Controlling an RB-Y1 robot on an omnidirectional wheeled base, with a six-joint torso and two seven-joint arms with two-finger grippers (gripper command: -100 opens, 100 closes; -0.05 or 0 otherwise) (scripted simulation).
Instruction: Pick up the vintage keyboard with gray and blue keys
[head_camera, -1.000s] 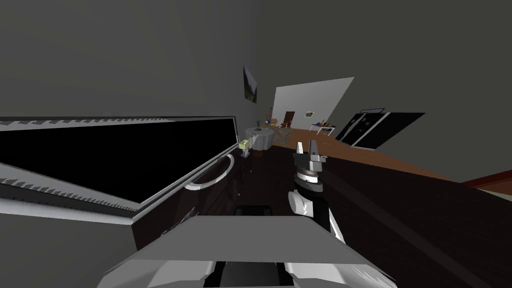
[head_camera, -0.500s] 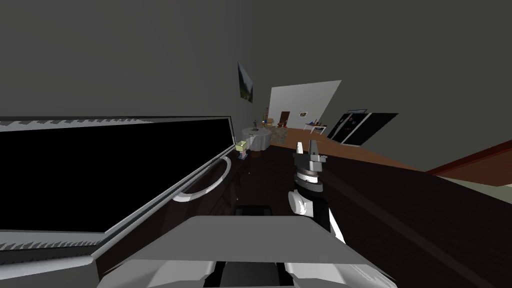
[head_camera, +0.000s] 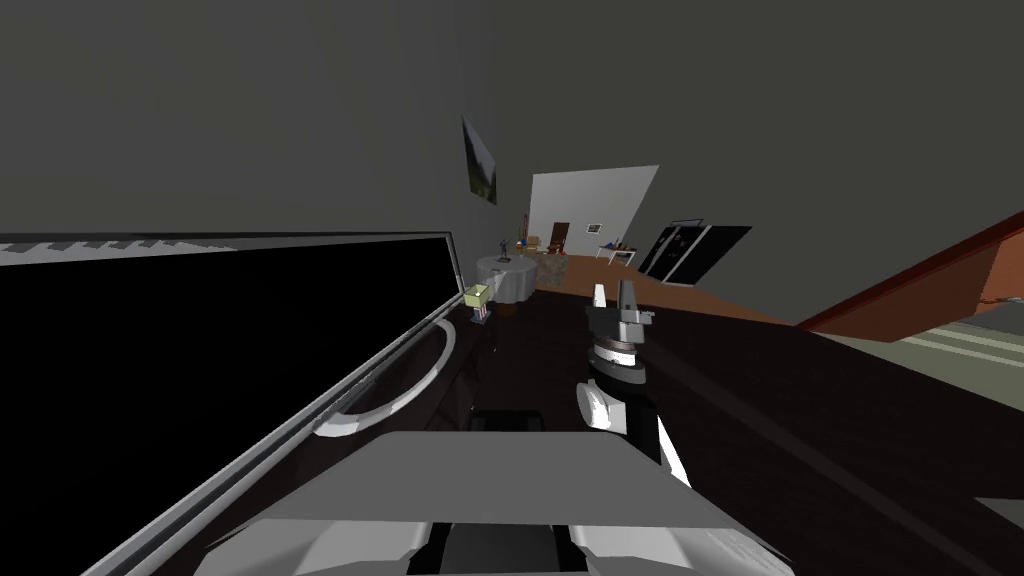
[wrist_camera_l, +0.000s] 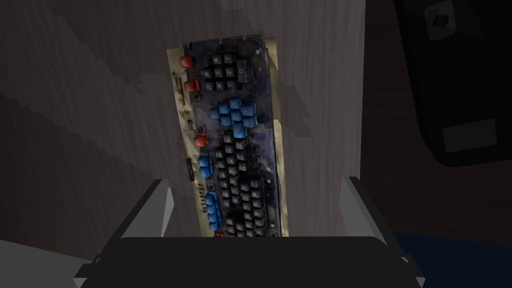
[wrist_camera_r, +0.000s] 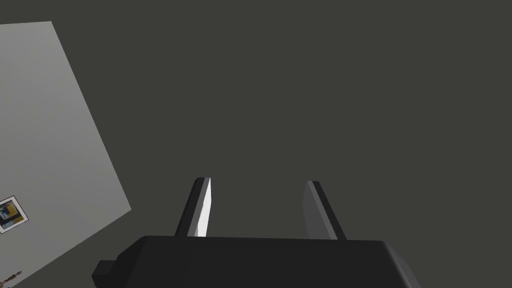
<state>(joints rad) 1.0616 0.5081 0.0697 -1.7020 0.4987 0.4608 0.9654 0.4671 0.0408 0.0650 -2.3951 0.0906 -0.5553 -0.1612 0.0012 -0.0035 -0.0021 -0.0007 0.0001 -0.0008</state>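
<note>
The keyboard (wrist_camera_l: 232, 145) has a cream case, dark keys, clusters of blue keys and a few red ones. It lies flat on a dark grey wood-grain surface (wrist_camera_l: 90, 115). My left gripper (wrist_camera_l: 256, 182) hovers over the keyboard's near end, open, with its fingers (wrist_camera_l: 161, 202) standing apart from the keyboard's long sides. My right gripper (head_camera: 613, 293) is raised in front of my chest in the head view. Its fingers (wrist_camera_r: 202, 205) are open with nothing between them.
A black flat object (wrist_camera_l: 450, 100) lies beside the keyboard, past the wood-grain surface's edge. In the head view a big black screen with a silver frame (head_camera: 380, 350) stands close on my left on a curved white stand (head_camera: 400, 390). The dark tabletop (head_camera: 800, 430) spreads right.
My view has turned: the black screen now covers more of the left side, and the far room has slid left. The right arm keeps its place in the picture.
</note>
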